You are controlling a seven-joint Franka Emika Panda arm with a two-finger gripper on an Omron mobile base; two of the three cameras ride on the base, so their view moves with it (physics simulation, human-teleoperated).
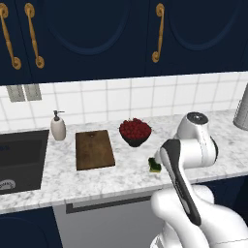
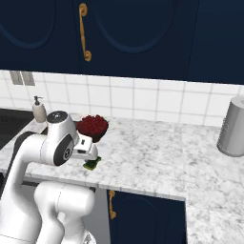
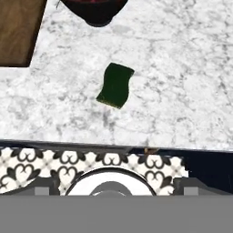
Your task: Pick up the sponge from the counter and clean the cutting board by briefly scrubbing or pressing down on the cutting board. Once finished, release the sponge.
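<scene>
My fingers hang open above the marbled worktop; sponge lies free, board at ten o'clock.

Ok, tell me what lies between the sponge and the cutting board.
Nothing: bare counter separates the sponge from the cutting board in the hand view.

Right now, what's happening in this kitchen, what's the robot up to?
The white arm is poised over the marbled counter, and its hand camera looks straight down on the sponge. The sponge lies green side up on the counter, near the front edge, free of the gripper, whose jaws are open. The cutting board lies to the sponge's left, beside the sink, with nothing on it. A dark bowl of red fruit stands behind the sponge. No scrubbing is under way at this moment.
</scene>
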